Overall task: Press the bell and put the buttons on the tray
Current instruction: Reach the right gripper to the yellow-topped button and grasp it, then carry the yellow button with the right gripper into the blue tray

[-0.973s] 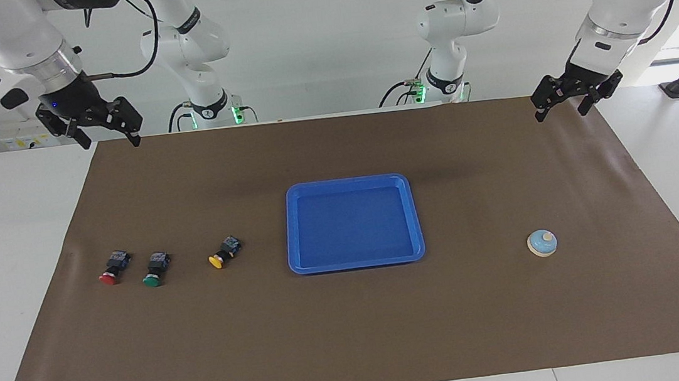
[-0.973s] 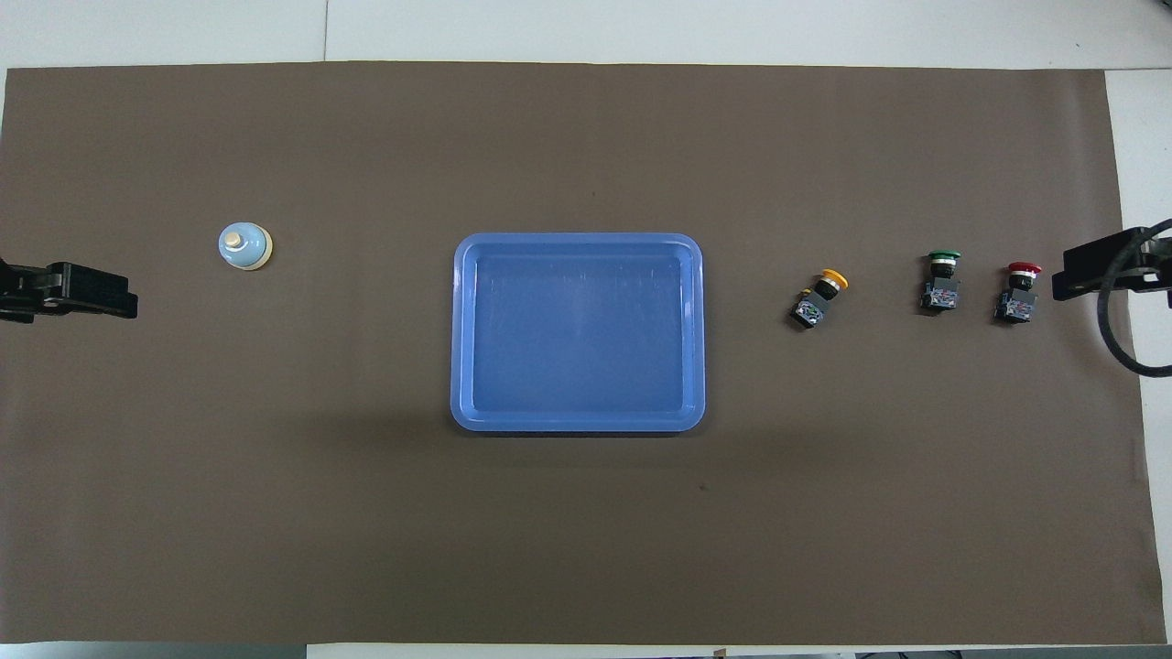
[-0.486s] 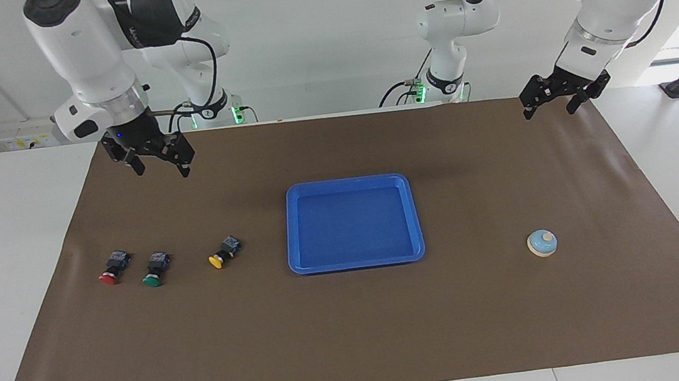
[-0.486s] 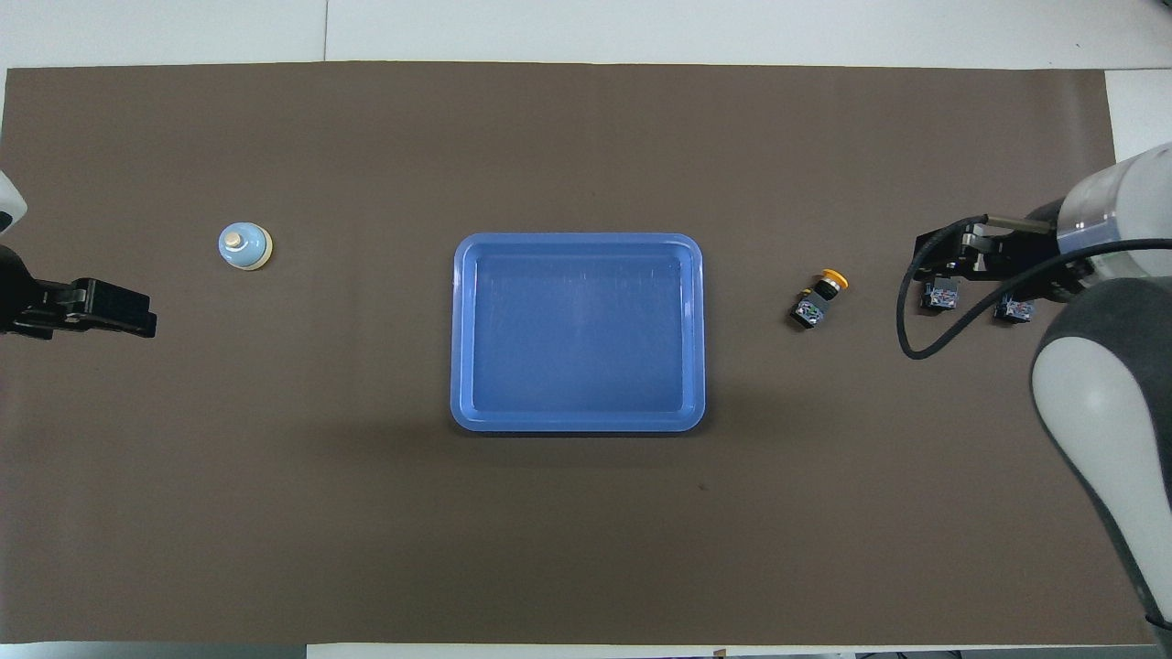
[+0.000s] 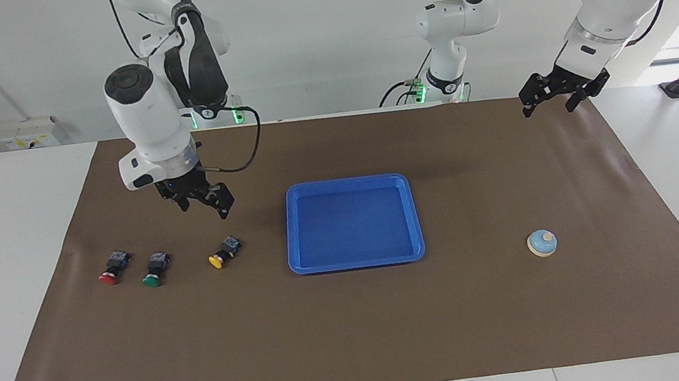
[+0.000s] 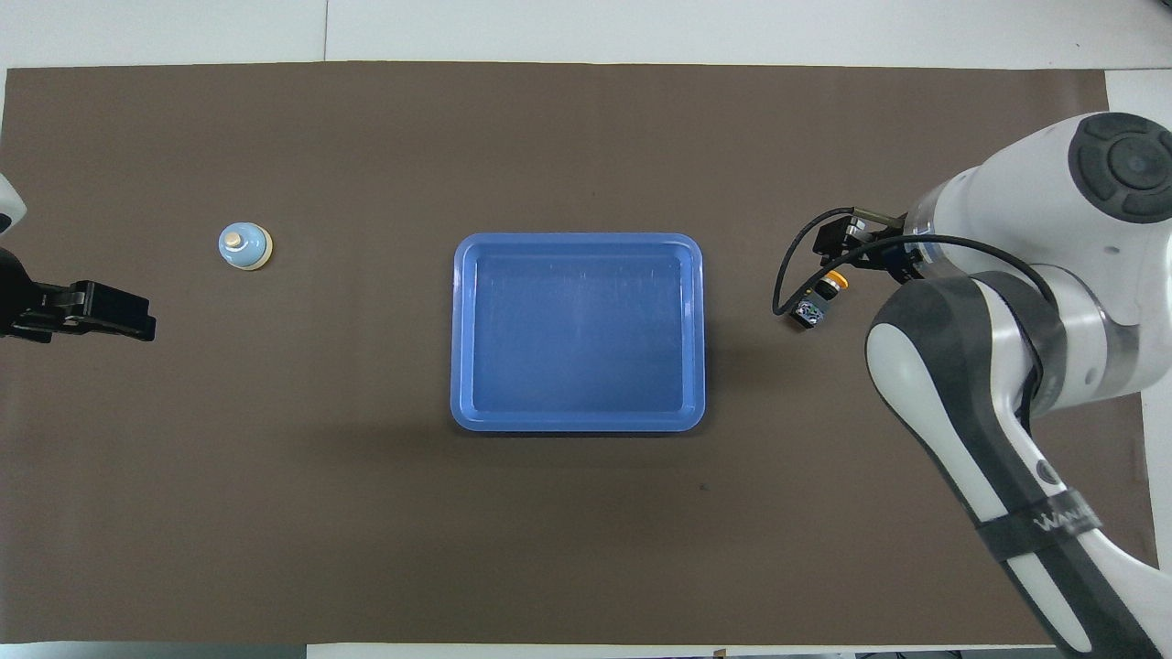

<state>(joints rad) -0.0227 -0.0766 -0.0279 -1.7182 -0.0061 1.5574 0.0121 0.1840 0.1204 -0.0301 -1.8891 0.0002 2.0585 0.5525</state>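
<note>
Above the yellow button (image 5: 223, 252), the right pincer (image 5: 205, 205) hangs open-jawed, pointing down.

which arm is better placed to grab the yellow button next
Right. The right gripper, open, hangs well above the yellow-capped push-button switch. The left gripper waits at the table's other end, nearer the light blue dome bell.

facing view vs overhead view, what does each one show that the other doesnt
Only the facing view shows the red button and green button; the right arm covers them from overhead. It also shows the right hand open and raised above the mat, near the yellow button.

Only the overhead view shows the right arm's forearm stretched across its end of the mat.

Both show the blue tray with nothing in it, the bell, and the left hand waiting, open.
</note>
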